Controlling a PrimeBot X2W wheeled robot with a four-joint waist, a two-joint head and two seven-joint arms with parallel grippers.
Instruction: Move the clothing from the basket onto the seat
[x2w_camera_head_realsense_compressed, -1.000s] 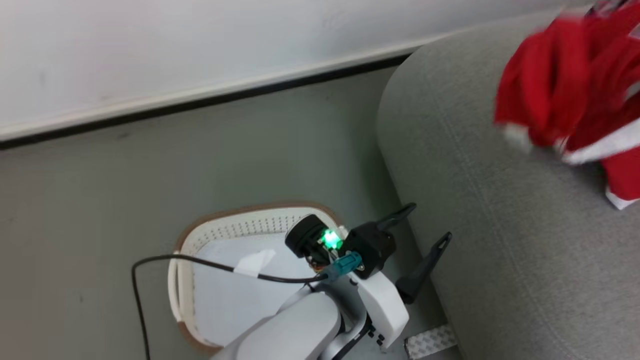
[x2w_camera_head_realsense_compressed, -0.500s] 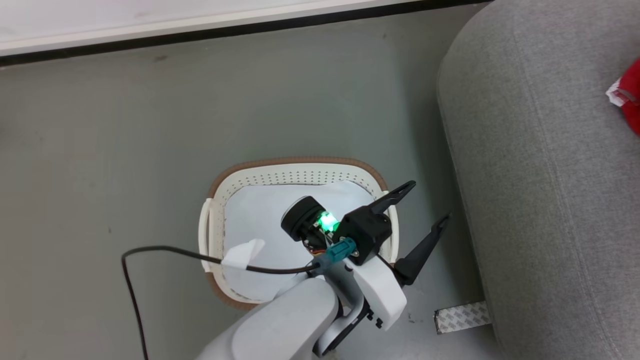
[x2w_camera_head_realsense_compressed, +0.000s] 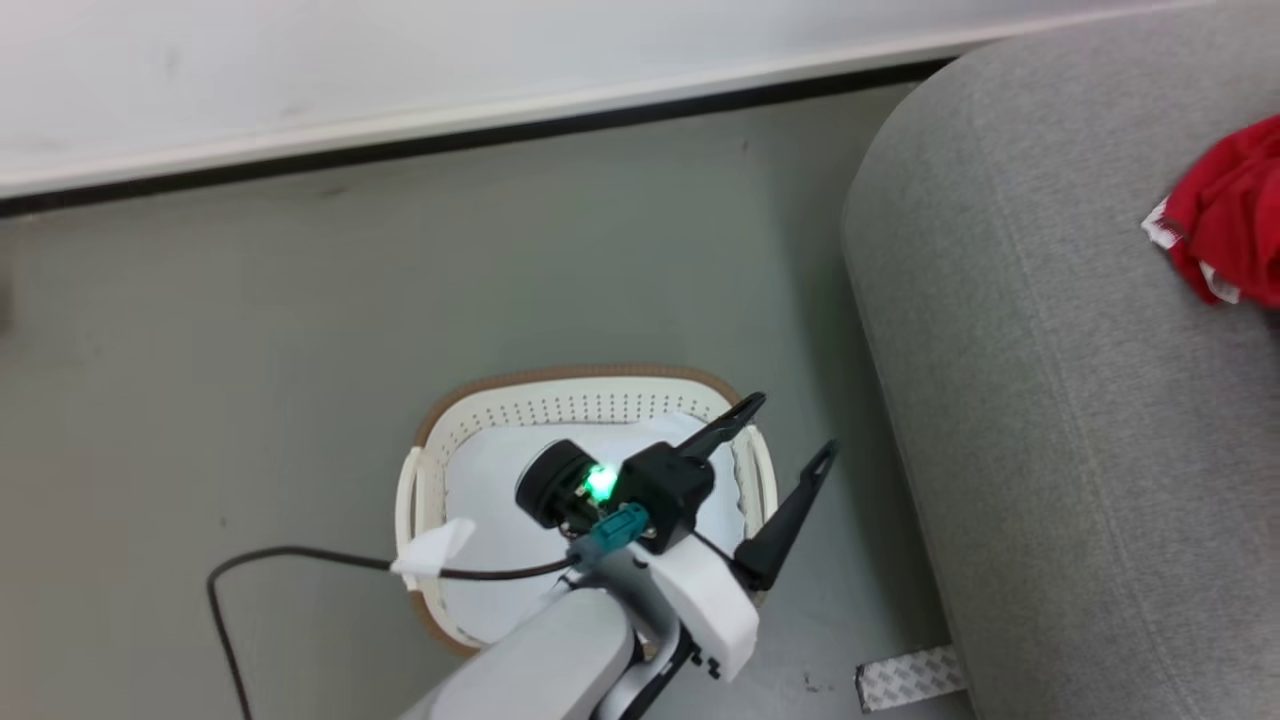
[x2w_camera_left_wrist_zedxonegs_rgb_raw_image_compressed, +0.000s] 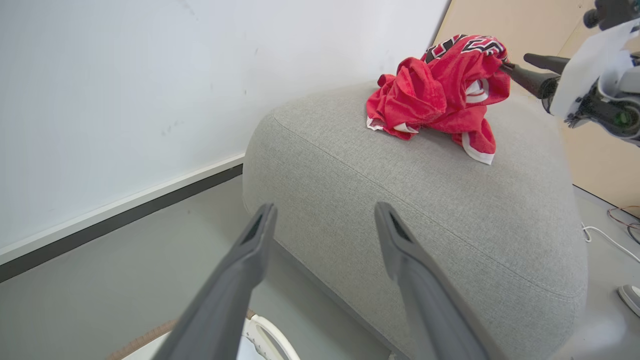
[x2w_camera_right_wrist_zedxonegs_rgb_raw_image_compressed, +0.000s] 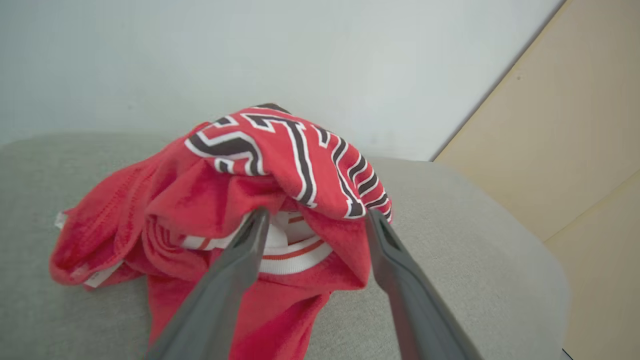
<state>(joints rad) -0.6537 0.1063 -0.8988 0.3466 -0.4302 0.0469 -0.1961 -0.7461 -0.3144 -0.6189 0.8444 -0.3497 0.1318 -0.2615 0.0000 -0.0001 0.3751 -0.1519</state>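
The head view's right edge cuts off the clothing, and the left arm hides part of the basket on the grey floor beside the seat. The clothing lies crumpled atop the seat, with the right gripper spread and its tips against the folds. The left gripper, also spread, hangs beside the seat, well apart from the clothing.

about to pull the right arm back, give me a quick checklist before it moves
1. Clothing resting on the sofa: ok.
2. Right end effector open: ok, jaws apart.
3. Right fingers free of the cloth: cannot tell, tips sit at a fold.
4. Left end effector open and holding nothing: ok.
5. Basket emptied of red cloth: cannot tell, none seen on the white pad, but the arm hides part.
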